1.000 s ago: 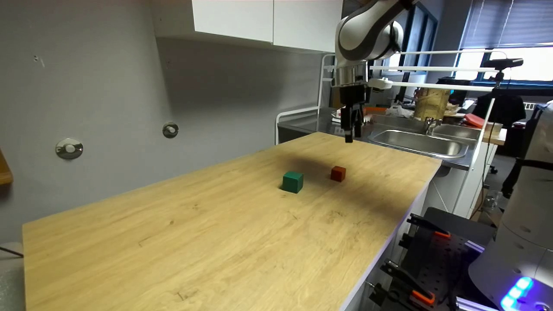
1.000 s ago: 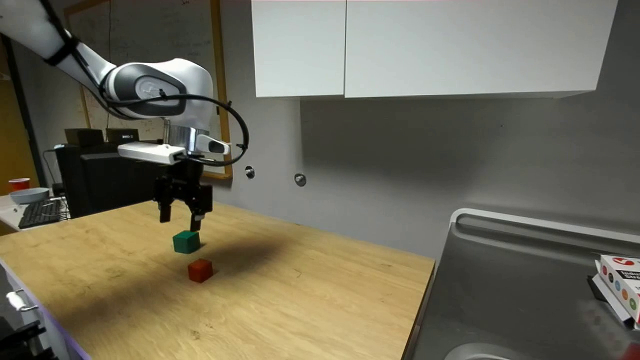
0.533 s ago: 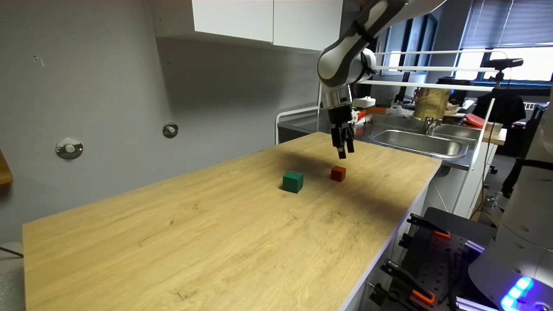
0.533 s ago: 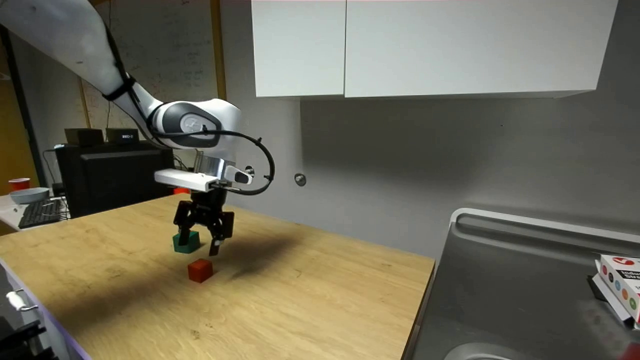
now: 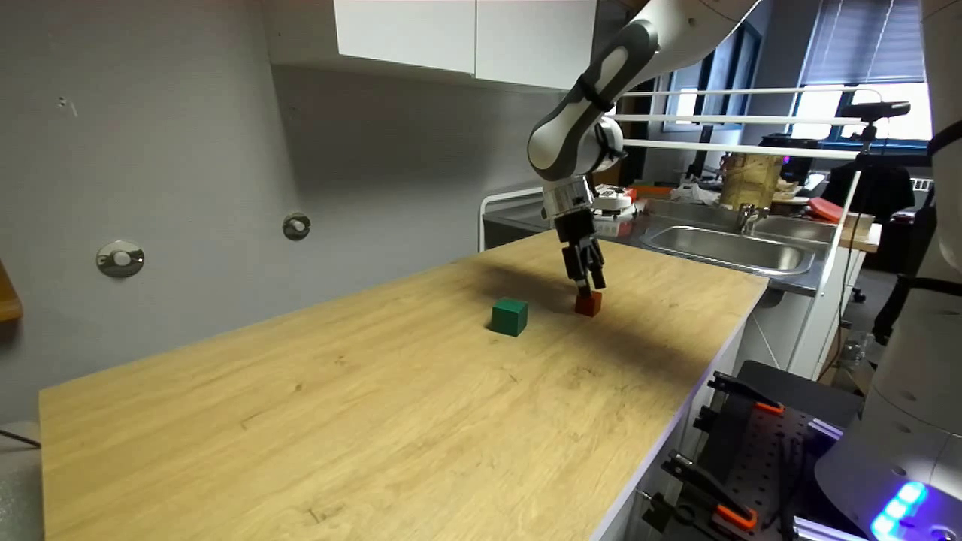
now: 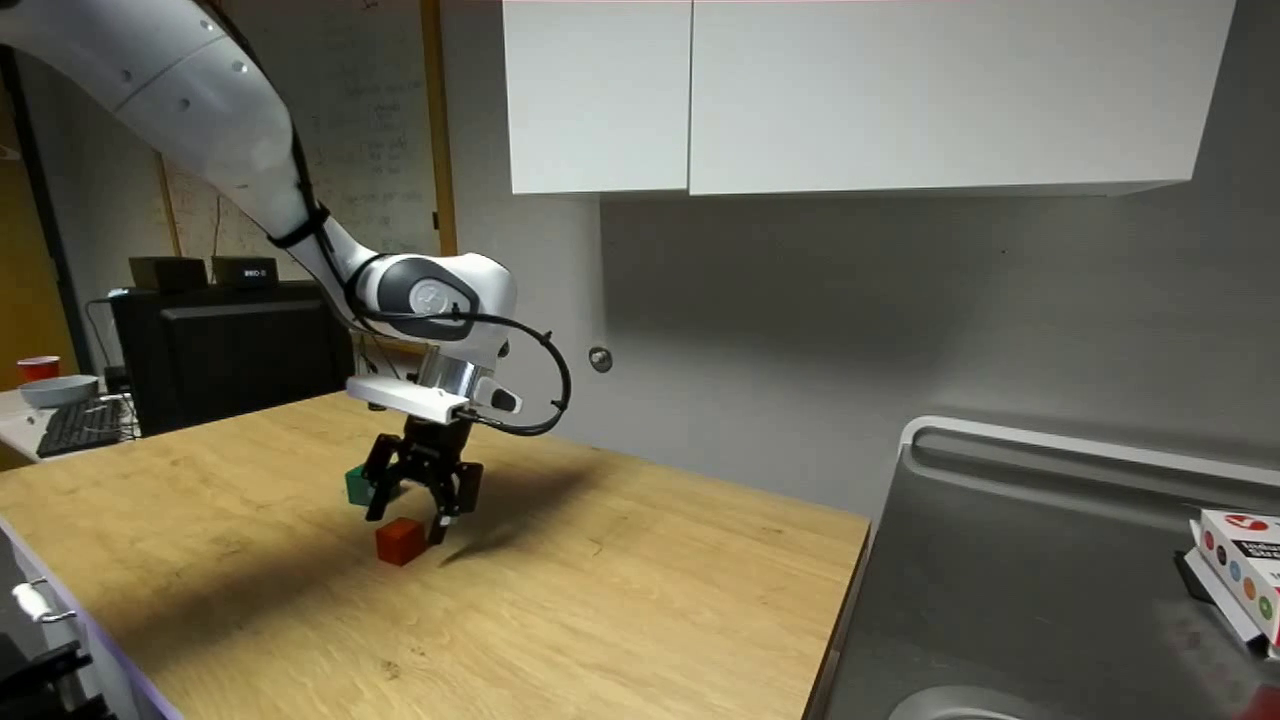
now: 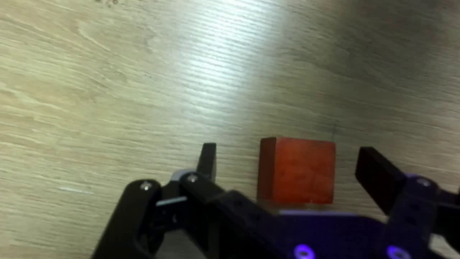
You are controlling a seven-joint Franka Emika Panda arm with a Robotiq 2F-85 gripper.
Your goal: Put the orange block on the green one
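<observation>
The orange block [image 5: 591,306] sits on the wooden table, and it also shows in an exterior view [image 6: 400,544]. My gripper [image 5: 592,291] is low over it, tilted, with one fingertip overlapping the block's top edge in that view. In the wrist view my gripper [image 7: 287,146] is open, and the orange block [image 7: 303,171] lies between the fingers with a gap on each side, nearer the right finger. The green block [image 5: 509,317] stands a short way from the orange one. In an exterior view the green block [image 6: 357,487] is partly hidden behind a finger. It is out of the wrist view.
The wooden table [image 5: 338,428] runs along a grey wall. White cupboards [image 6: 950,90] hang above it. A metal counter [image 6: 1000,600] with a sink [image 5: 721,244] and a box [image 6: 1245,560] adjoins the table's end. A black monitor [image 6: 250,350] stands behind the table.
My gripper has come down toward the table and over the orange block, tilting as it moved. It stays open. Both blocks have stayed in place.
</observation>
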